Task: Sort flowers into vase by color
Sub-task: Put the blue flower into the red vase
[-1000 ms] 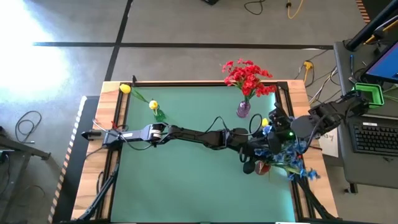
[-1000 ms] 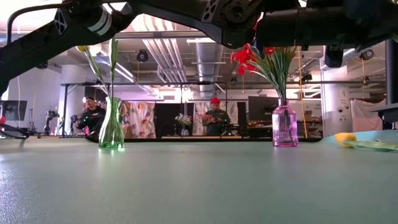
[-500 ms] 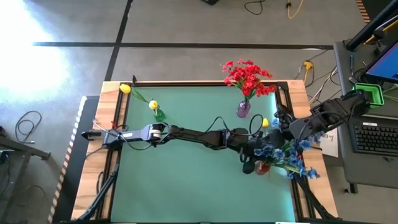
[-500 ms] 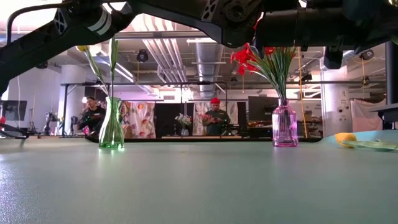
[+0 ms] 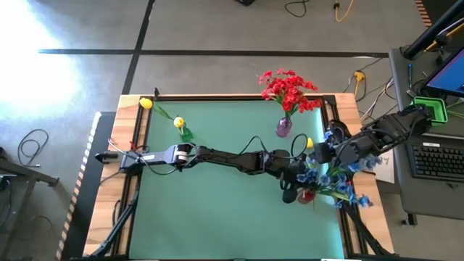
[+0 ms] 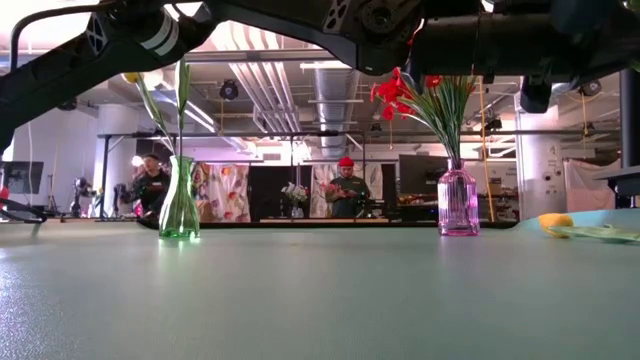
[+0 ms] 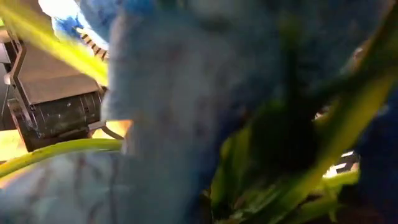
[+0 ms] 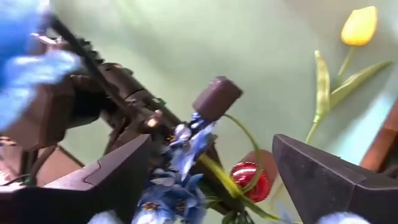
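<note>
The blue flowers (image 5: 335, 183) spread near the table's right edge, with my left gripper (image 5: 290, 190) reaching across the table to their stems and shut; their blossoms (image 7: 186, 93) fill the left wrist view. My right gripper (image 8: 211, 140) hovers open above them, touching nothing. A red round thing (image 8: 249, 175) sits among the stems. Red flowers (image 5: 288, 88) stand in a purple vase (image 5: 283, 127) and yellow ones (image 5: 178, 122) in a green vase (image 5: 185, 135). One yellow tulip (image 8: 359, 26) lies on the mat. My left gripper is shut on a thin green stem (image 8: 239, 134) of the blue flowers, which curves away from its brown fingertip (image 8: 216, 96). The arm comes about level from the table's left. Blossoms hide the rest of the contact; I cannot tell whether the flowers are lifted clear.
The purple vase (image 6: 458, 202) and the green vase (image 6: 180, 200) stand upright toward the far edge. The loose tulip (image 5: 309, 143) lies between the purple vase and my right arm. The left arm (image 5: 232, 158) spans the mat's middle. People stand in the room beyond.
My right gripper has drawn back a little toward the table's right edge, rolling and tipping as it went, so more of the blue flowers shows in the high view. My left gripper and the vases have kept still.
</note>
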`<state>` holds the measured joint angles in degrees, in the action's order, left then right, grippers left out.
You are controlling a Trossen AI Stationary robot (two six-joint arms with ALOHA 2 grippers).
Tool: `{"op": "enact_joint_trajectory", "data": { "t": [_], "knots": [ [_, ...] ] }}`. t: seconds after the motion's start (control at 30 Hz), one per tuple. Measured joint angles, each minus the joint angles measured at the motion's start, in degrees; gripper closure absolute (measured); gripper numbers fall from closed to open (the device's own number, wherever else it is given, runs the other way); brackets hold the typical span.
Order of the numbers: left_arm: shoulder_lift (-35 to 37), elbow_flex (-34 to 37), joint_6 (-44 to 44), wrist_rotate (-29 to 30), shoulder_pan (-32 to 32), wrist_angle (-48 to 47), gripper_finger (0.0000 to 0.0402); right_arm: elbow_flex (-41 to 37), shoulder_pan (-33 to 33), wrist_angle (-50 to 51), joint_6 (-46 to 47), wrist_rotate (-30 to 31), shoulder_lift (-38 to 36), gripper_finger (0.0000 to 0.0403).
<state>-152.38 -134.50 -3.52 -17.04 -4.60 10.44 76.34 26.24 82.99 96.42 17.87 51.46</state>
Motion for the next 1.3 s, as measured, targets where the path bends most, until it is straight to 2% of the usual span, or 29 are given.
{"op": "enact_joint_trajectory", "data": {
  "t": [0.17,0.47,0.73,0.9,1.3],
  "knots": [
    [0.0,0.0,0.0,0.0,-0.2,-1.0,0.0398,0.0,0.0,0.8,-1.5,0.0,0.0,0.0076],
    [0.0,0.0,2.7,-0.2,-1.3,-1.5,0.0398,0.0,0.0,3.1,-1.9,0.3,0.0,0.0042],
    [0.0,0.0,2.8,1.1,-1.2,-1.6,0.0398,0.0,-0.9,4.5,-1.6,3.4,-0.1,0.0039],
    [0.0,0.0,3.2,1.1,-1.2,-1.6,0.0398,0.0,-2.5,5.1,-3.1,7.7,-0.1,0.0039],
    [0.0,0.0,3.2,1.1,-1.2,-1.6,0.0398,0.0,-8.0,5.1,-10.7,13.0,-0.6,0.0039]
  ]
}}
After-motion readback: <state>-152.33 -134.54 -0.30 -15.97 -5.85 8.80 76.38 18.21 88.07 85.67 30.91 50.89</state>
